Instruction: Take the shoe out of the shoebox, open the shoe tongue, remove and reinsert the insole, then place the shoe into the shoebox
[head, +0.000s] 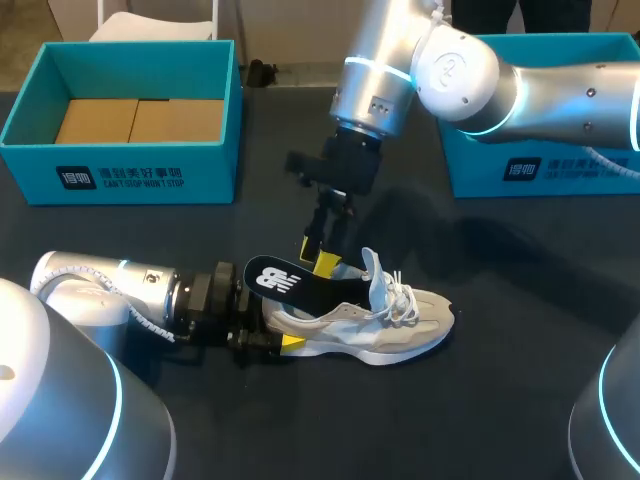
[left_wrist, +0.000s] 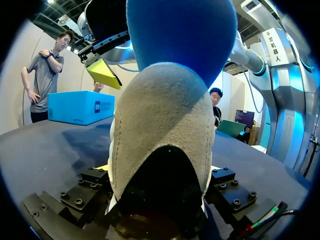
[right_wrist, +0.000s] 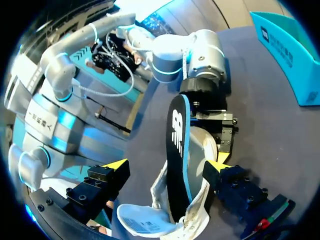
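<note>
Clamping the shoe at the heel with left gripper, straddling its half-out insole with right gripper spread wide.

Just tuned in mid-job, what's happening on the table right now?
The shoe lies on the table, outside the open shoebox. My left claw grips its heel from behind. The insole sticks partway out of the shoe's opening, slanting up over the heel. My right claw hangs above it, open, with a finger on each side of the insole, not clamping it.
</note>
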